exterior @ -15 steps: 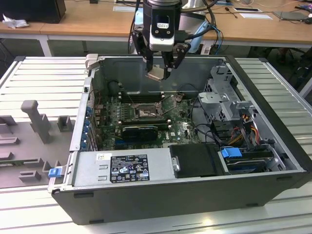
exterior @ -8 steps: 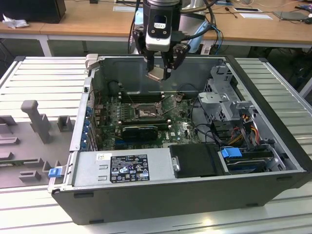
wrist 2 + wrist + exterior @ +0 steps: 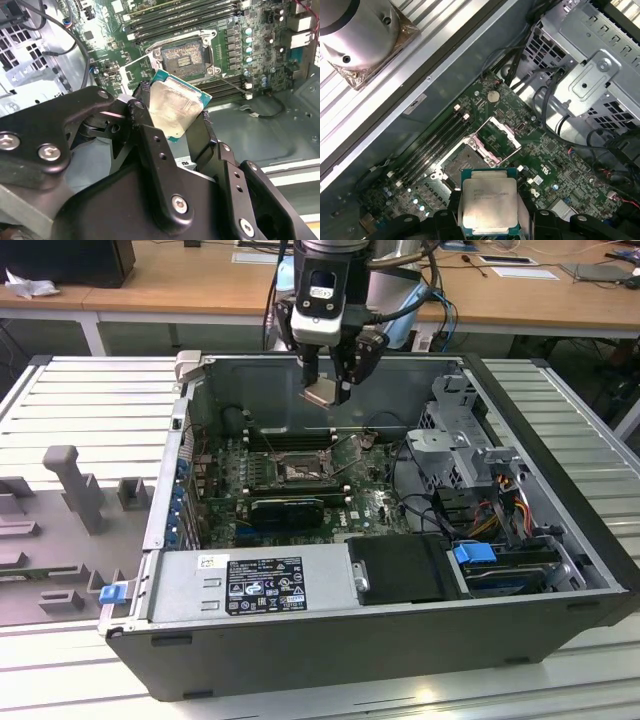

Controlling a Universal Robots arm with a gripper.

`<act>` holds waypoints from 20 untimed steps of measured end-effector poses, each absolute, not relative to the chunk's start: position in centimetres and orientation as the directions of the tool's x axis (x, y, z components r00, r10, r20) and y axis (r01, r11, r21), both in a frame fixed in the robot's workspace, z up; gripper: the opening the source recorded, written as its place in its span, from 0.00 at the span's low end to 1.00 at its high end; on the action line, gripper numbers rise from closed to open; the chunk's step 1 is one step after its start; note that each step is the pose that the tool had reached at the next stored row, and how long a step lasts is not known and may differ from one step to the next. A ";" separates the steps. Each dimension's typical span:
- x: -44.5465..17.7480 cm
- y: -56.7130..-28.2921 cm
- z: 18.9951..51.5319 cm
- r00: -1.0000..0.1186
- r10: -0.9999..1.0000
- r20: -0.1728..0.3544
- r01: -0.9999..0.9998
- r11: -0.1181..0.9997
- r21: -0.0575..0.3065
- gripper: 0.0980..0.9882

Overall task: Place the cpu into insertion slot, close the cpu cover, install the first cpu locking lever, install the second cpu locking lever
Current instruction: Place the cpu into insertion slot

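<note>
Pinching the cpu by two opposite edges in the gripper. Hanging above the board, over the slot but well apart from it. Slot bare, cover swung open, a lever unlatched. By the look, nothing seated yet: placing, closing, both levers left.

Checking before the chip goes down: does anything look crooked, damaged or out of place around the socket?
Nothing stands out. In the first wrist view the gripper holds the cpu by two opposite edges above the motherboard. It is not yet in the insertion slot, whose cpu cover is swung open.
</note>
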State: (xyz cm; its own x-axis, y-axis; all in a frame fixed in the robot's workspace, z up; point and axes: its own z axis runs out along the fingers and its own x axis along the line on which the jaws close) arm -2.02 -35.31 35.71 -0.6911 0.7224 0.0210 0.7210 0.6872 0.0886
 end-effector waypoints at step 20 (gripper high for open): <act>-2.0 -35.3 35.0 -0.595 0.803 0.021 0.801 0.592 0.089 0.48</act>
State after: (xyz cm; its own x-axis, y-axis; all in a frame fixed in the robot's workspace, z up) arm -2.01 -35.31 35.02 -0.5954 0.8031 0.0210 0.8013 0.5917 0.0887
